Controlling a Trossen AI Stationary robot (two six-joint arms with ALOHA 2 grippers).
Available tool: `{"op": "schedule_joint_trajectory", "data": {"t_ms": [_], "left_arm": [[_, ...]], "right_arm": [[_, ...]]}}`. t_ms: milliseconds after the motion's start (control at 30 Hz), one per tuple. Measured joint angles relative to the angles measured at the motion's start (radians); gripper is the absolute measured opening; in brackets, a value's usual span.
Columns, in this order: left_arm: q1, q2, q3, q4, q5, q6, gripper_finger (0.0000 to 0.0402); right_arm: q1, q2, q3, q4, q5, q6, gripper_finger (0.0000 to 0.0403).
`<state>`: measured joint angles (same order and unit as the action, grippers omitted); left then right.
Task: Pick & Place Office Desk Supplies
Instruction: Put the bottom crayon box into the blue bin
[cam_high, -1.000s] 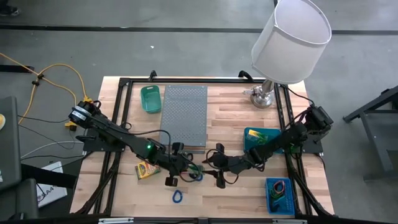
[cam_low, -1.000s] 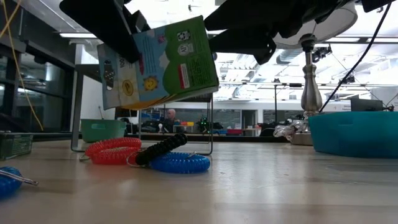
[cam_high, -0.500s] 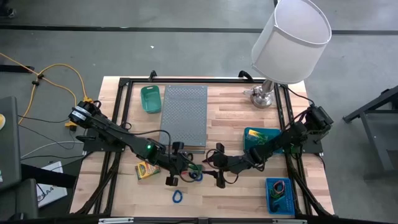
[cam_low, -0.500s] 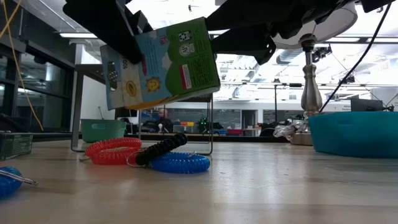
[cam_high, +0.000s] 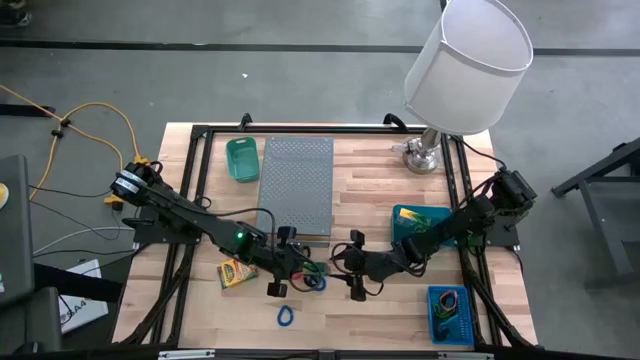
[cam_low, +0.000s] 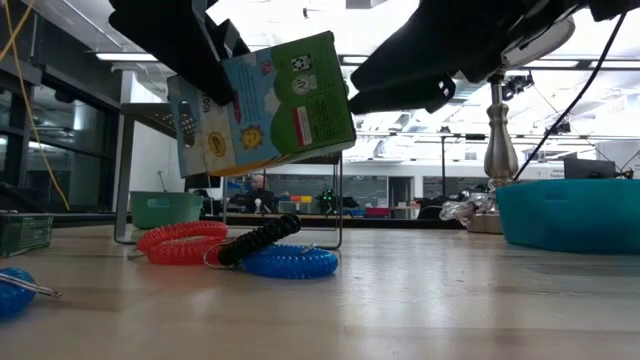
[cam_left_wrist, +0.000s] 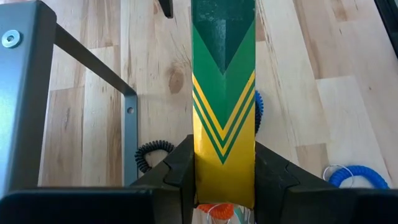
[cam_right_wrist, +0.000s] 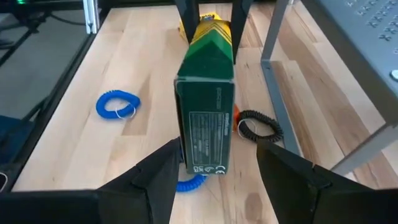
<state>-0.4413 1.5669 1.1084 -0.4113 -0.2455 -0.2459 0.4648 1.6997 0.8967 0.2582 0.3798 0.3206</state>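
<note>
Above the coiled red, black and blue bands (cam_low: 240, 250), the left gripper (cam_left_wrist: 224, 180) pinches a green-and-yellow printed packet (cam_low: 265, 100), lifted and tilted. Facing it, the right gripper (cam_right_wrist: 217, 168) stands spread around its dark end.

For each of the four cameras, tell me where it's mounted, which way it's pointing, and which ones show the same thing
High: overhead, straight down; both arms, perforated box.
Low: table height, level across; arms overhead, crayon packet held up.
Left wrist: past the left gripper clamping the packet's edge.
Right wrist: past the open right gripper straddling the packet's end.
Shared: low and both wrist views show the packet.
</note>
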Motion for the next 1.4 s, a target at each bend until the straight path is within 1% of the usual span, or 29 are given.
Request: {"op": "schedule_joint_trajectory", "data": {"t_ms": [200, 567, 800, 1000, 1200, 1300, 1400], "left_arm": [[0.002, 0.000, 0.000, 0.001, 0.003, 0.002, 0.0100], [0.030, 0.000, 0.000, 0.028, 0.004, 0.003, 0.0100], [0.032, 0.000, 0.000, 0.058, 0.005, 0.013, 0.0100], [0.032, 0.000, 0.000, 0.111, 0.006, 0.052, 0.0100], [0.032, 0.000, 0.000, 0.146, 0.006, 0.067, 0.0100], [0.032, 0.000, 0.000, 0.146, 0.005, 0.067, 0.0100], [0.032, 0.000, 0.000, 0.146, 0.005, 0.067, 0.0100]], "right_arm": [[0.000, 0.000, 0.000, -0.008, -0.003, 0.045, 0.0204], [0.000, 0.000, 0.000, -0.003, -0.005, 0.049, 0.0204], [-0.002, 0.000, 0.000, 0.050, 0.010, 0.007, 0.0204], [-0.019, 0.000, 0.000, 0.122, 0.003, -0.037, 0.0204], [-0.034, 0.000, 0.000, 0.128, -0.023, -0.035, 0.0204], [-0.033, 0.000, 0.000, 0.127, -0.024, -0.035, 0.0198], [-0.033, 0.000, 0.000, 0.126, -0.026, -0.034, 0.0181]]}}
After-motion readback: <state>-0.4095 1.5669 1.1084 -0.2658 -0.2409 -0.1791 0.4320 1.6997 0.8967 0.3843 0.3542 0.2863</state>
